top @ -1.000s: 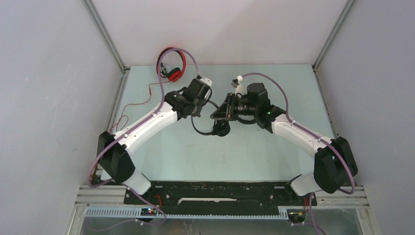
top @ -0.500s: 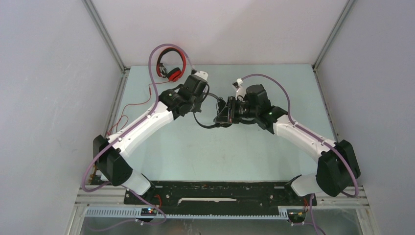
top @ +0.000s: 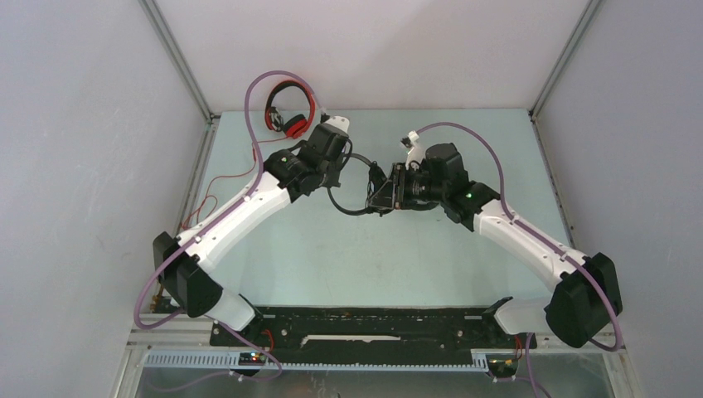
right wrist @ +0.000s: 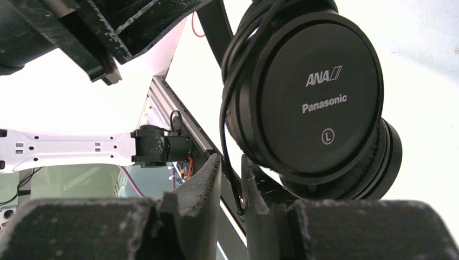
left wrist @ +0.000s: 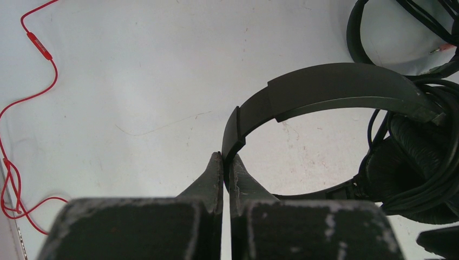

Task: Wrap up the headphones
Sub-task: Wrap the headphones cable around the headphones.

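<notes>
The black Panasonic headset (left wrist: 400,162) is held between the two arms over the middle of the bench (top: 414,249). The left tool (left wrist: 224,162) is clamped tight on its headband (left wrist: 335,86), at the bend farthest from the ear pads. The right tool (right wrist: 231,176) sits just under the ear cup (right wrist: 316,108) marked L, fingers slightly open around the headset's thin black cable (right wrist: 230,108). Beyond and left of the black headset, the red headset (top: 290,114) lies by the bench's far corner. Its red cable (left wrist: 32,43) trails loose towards the left arm's base.
</notes>
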Action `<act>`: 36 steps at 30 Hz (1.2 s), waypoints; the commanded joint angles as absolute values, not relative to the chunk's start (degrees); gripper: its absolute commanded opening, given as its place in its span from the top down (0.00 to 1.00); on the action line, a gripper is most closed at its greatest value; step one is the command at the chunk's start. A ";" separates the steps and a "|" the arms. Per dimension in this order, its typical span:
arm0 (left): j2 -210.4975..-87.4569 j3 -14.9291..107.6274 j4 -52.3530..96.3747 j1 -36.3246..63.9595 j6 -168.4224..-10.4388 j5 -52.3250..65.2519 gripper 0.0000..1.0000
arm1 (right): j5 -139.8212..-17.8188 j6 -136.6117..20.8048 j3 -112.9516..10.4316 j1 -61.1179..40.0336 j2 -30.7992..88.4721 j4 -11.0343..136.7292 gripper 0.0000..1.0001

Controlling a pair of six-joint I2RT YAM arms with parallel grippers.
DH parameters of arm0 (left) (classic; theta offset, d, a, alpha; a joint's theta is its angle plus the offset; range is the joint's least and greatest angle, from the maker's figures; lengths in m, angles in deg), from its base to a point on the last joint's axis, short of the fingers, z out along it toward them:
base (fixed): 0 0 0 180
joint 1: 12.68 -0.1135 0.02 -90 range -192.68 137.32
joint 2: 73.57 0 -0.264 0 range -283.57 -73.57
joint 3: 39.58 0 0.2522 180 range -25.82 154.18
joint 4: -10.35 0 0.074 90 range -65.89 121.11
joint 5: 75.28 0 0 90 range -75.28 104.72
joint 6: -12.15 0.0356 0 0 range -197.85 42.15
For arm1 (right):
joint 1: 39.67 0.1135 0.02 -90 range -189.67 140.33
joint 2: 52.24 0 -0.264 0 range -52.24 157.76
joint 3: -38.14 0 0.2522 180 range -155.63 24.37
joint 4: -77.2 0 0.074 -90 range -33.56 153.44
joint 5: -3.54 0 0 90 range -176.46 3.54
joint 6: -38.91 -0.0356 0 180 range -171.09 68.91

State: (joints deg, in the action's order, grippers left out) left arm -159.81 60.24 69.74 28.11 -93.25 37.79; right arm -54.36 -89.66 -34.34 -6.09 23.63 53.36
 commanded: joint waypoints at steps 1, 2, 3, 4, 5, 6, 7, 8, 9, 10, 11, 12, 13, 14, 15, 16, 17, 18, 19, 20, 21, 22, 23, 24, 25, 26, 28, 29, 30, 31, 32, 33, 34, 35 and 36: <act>-156.98 64.75 67.85 28.00 -95.78 39.06 1.00 | -55.97 -87.75 -36.62 -5.89 20.15 52.44 0.76; -156.98 64.81 67.80 27.97 -95.74 39.04 1.00 | -56.11 -87.64 -36.58 -5.91 19.79 52.26 0.76; -156.98 64.80 67.87 27.96 -95.78 39.04 1.00 | -56.26 -87.53 -36.61 -5.92 19.41 51.94 0.76; -156.90 64.86 67.82 27.95 -95.82 38.99 1.00 | -56.65 -87.30 -36.58 -5.90 19.09 51.63 0.75; -156.91 64.88 67.83 27.98 -95.86 39.06 1.00 | -56.99 -87.04 -36.62 -5.92 18.86 51.46 0.76; -156.95 64.95 67.88 27.93 -95.85 39.05 1.00 | -57.45 -86.84 -36.62 -5.92 18.45 51.30 0.75; -156.90 64.97 67.89 27.96 -95.94 39.22 1.00 | -57.80 -86.66 -36.60 -5.91 18.07 51.11 0.75; -156.90 64.97 67.90 27.93 -95.95 39.17 1.00 | -58.05 -86.49 -36.54 -5.85 17.80 51.09 0.75; -156.96 64.97 67.89 27.92 -95.96 39.12 1.00 | -58.30 -86.43 -36.59 -5.83 17.58 51.09 0.75; -156.98 64.97 67.95 27.95 -95.96 39.03 1.00 | -58.63 -86.28 -36.62 -5.90 17.40 51.15 0.75; -156.97 64.97 67.90 27.96 -95.96 39.11 1.00 | -58.80 -86.17 -36.58 -5.92 17.34 51.25 0.74; -156.99 64.97 67.93 28.00 -95.96 39.09 1.00 | -58.86 -86.08 -36.62 -5.85 17.26 51.29 0.74; -157.07 64.97 68.00 27.97 -95.96 39.15 1.00 | -58.91 -85.96 -36.60 -5.87 17.32 51.40 0.74; -157.07 65.05 68.02 28.01 -95.96 39.16 1.00 | -59.01 -85.78 -36.62 -5.87 17.35 51.46 0.75; -157.14 65.06 68.03 28.00 -96.03 39.08 1.00 | -59.09 -85.58 -36.60 -5.76 17.41 51.42 0.76; -157.09 65.06 68.04 27.93 -96.12 39.07 1.00 | -59.12 -85.54 -36.60 -5.72 17.45 51.47 0.78; -157.09 65.06 68.09 27.95 -96.20 39.18 1.00 | -59.09 -85.62 -36.62 -5.61 17.52 51.67 0.81; -157.07 65.08 68.11 27.98 -96.34 39.17 1.00 | -58.78 -85.75 -36.60 -5.42 17.46 52.24 0.85; -157.07 65.06 68.08 27.95 -96.51 39.29 1.00 | -58.41 -86.10 -36.54 -5.21 17.52 53.17 0.87; -157.10 65.02 68.02 27.93 -96.75 39.30 1.00 | -58.03 -86.64 -36.56 -4.96 17.77 54.90 0.90; -157.17 64.98 67.93 27.92 -97.08 39.18 1.00 | -57.67 -87.27 -36.61 -4.71 18.21 56.75 0.91; -157.22 64.97 67.90 28.00 -97.40 38.95 1.00 | -57.46 -87.75 -36.62 -4.41 18.73 58.73 0.91; -157.38 65.04 67.90 27.98 -97.90 38.78 1.00 | -57.61 -87.96 -36.62 -4.03 19.30 60.55 0.92; -157.61 65.18 67.96 27.99 -98.30 38.65 1.00 | -58.20 -88.12 -36.61 -3.60 19.90 62.03 0.93; -157.75 65.29 68.05 28.01 -98.66 38.45 1.00 | -58.62 -88.19 -36.62 -3.21 20.48 62.77 0.94; -157.83 65.36 68.17 27.96 -98.94 38.38 1.00 | -58.57 -88.46 -36.61 -2.97 21.19 63.82 0.94; -157.98 65.56 68.30 27.93 -99.32 37.95 1.00 | -58.69 -88.47 -36.62 -2.32 22.16 64.91 0.95; -158.09 65.70 68.29 27.85 -99.42 37.58 1.00 | -58.87 -88.18 -36.57 -2.04 22.60 64.82 0.95; -158.13 65.86 68.31 27.76 -99.60 37.43 1.00 | -59.10 -87.90 -36.61 -1.81 23.12 64.60 0.95; -158.21 65.96 68.20 27.60 -99.85 37.09 1.00 | -59.28 -87.52 -36.60 -1.55 23.42 64.34 0.95; -158.33 66.03 68.04 27.44 -100.04 36.67 1.00 | -59.63 -87.21 -36.55 -1.33 23.68 64.02 0.95; -158.35 66.03 67.96 27.19 -100.33 36.21 1.00 | -60.28 -86.55 -36.57 -1.09 23.69 63.75 0.96; -158.37 66.03 67.77 26.99 -100.66 35.79 1.00 | -61.36 -85.62 -36.58 -0.89 23.67 62.02 0.96; -158.31 66.03 67.72 26.66 -100.96 35.36 1.00 | -62.94 -84.15 -36.53 -0.68 23.43 60.49 0.96; -158.20 66.03 67.69 26.18 -101.16 34.89 1.00 | -64.33 -83.28 -35.91 -0.61 23.06 59.67 0.95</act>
